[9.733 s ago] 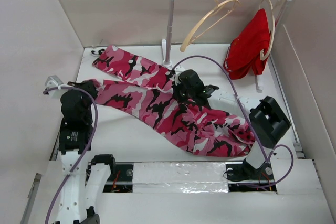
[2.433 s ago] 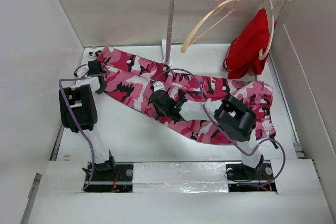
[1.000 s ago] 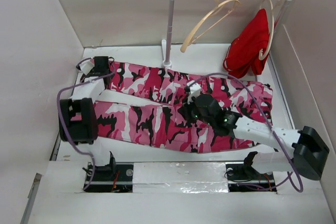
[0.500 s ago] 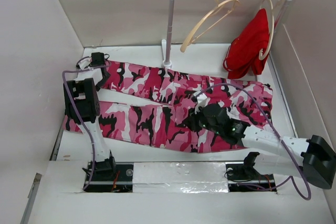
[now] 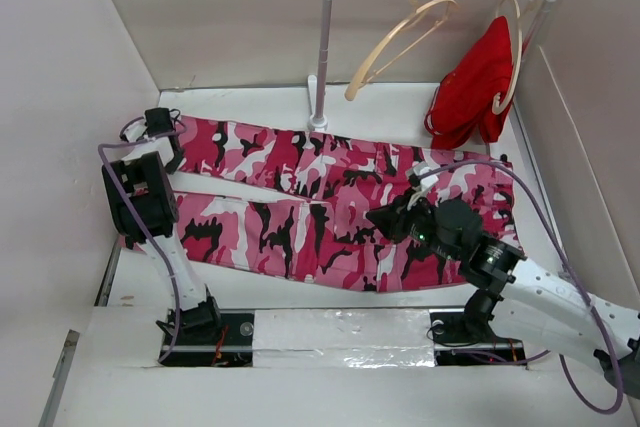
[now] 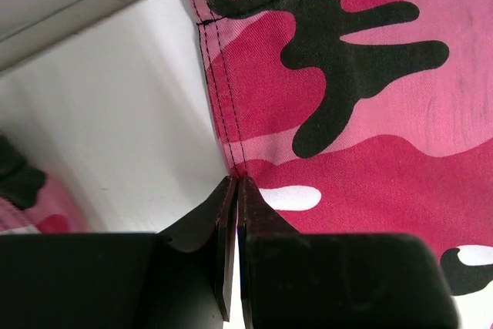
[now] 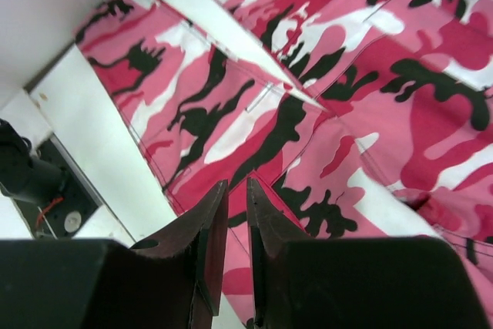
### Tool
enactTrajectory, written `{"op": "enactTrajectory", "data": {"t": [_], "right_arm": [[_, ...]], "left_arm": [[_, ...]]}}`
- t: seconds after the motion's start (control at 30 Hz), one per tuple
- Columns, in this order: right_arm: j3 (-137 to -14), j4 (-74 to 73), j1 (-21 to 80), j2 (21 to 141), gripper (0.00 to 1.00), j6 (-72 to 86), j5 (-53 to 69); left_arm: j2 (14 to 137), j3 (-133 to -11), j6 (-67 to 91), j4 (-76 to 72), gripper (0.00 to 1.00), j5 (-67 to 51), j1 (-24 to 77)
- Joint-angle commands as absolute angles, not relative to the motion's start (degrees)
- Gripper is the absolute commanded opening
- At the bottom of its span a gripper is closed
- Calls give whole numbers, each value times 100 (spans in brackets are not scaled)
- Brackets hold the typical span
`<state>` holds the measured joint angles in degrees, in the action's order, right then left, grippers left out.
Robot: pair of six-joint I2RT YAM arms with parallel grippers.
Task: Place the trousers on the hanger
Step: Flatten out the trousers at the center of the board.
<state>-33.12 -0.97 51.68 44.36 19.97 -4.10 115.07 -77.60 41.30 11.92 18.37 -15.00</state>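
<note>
We see the trousers [image 5: 330,207] spread flat on the worktop [image 5: 400,112], long axis left-right. Our left gripper [image 6: 235,190] is pressed together at the far-left cuff; our right gripper [image 7: 235,213], nearly closed on nothing, hovers nearer the hanger [image 5: 395,42] on the rail.

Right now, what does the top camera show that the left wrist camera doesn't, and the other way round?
Only the top view shows the rack, the empty hanger, the red garment, the right gripper and both trouser legs spread flat. Only the left wrist view shows the left gripper shut at a stitched hem edge. Both show the trousers on the white table.
</note>
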Motion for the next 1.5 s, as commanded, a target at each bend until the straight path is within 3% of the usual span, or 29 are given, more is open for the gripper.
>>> {"op": "enactTrajectory", "data": {"t": [0.0,0.23,0.43,0.53,0.57,0.6,0.67,0.73,0.83,0.97,1.03,1.13,1.17,1.3,1.4,1.47], "right_arm": [[-3314,-167,5124,4158,22,1978,-449],[-3392,-412,5071,4438,22,2030,-823],[-3340,-606,3992,4351,24,2179,-1037],[-3331,-703,2994,4263,25,2241,-862],[-3322,-729,2710,4237,25,2233,-670],[-3322,-764,2420,4210,25,2224,-581],[-3235,-765,1559,4105,27,2276,-353],[-3138,-607,978,4035,28,2355,-54],[-2866,-449,-129,3973,39,2601,421],[-2400,95,-1448,4095,64,2882,1035],[-2250,359,-2099,4315,70,3058,1483],[-2084,832,-2521,4578,81,3269,2276],[-2083,878,-2575,4640,89,3330,2233],[-2206,1010,-2707,5009,98,3646,1452],[-2425,1423,-2707,5518,98,3788,1241],[-2653,1415,-2707,6008,98,3823,1169]], "left_arm": [[11286,-7314,3797,1372,0,1856,-1661],[10671,-7006,4148,1537,0,2450,-1520],[10257,-6486,4342,1529,0,2646,-1652],[9941,-6662,4124,1425,21,2601,-1258],[9706,-6706,4052,1363,41,2602,-1109],[9599,-6845,4000,1336,49,2584,-960],[9301,-7013,3894,1257,61,2497,-424],[9124,-7277,3867,1248,63,2531,41],[8685,-7226,3946,1038,63,2628,1175],[7886,-6313,3823,-314,55,2523,2704],[7709,-5750,3780,-692,50,2365,3417],[7357,-4987,3596,-1351,22,2198,4226],[7200,-4783,3490,-1745,0,2145,4445],[6979,-4228,2893,-2259,0,2644,5676],[6926,-4009,2663,-2285,0,2847,6301],[6926,-3903,2593,-2433,9,2787,6511]]}}
